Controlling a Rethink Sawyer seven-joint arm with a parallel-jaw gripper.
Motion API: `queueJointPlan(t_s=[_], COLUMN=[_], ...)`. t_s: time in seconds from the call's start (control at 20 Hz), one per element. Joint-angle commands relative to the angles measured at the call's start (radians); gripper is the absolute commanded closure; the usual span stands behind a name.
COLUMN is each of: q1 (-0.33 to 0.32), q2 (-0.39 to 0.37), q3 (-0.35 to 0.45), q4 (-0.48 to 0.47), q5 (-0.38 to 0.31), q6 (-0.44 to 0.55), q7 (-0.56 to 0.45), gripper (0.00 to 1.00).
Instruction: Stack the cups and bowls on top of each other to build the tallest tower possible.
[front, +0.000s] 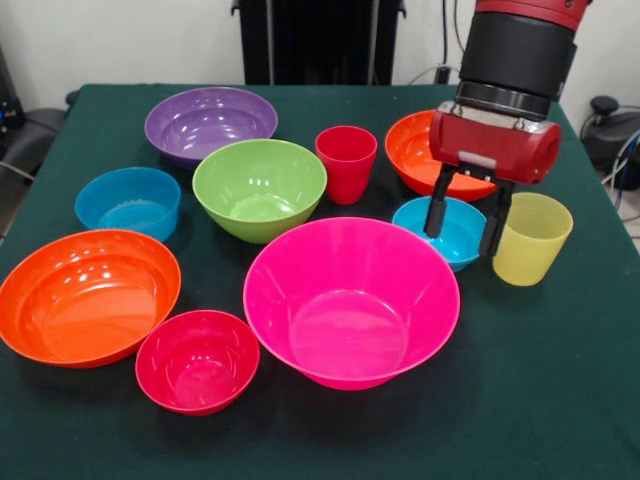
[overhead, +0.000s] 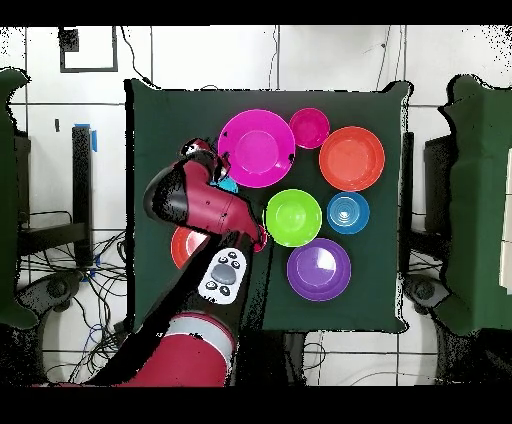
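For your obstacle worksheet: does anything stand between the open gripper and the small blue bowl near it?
Nothing visible does. The gripper hangs open above and in front of the small blue bowl, with no object between them. The yellow cup stands close beside the bowl, and an orange bowl sits just behind it.

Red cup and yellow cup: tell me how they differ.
The red cup is solid glossy red; the yellow cup is see-through yellow. The red cup stands mid-table between the green bowl and an orange bowl; the yellow cup stands beside the open gripper. Both stand upright, mouths up, unstacked.
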Motion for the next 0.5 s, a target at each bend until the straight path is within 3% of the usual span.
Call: queueJointPlan(t_s=[0.05, 0.5], q1=[0.001, -0.011], q2=[0.052, 0.073], q3=[0.069, 0.068], q4=[-0.107, -0.192], q5=[-0.079, -0.107], q6=[0.159, 0.249], q7=[-0.004, -0.029], gripper=[0.0, 0.0])
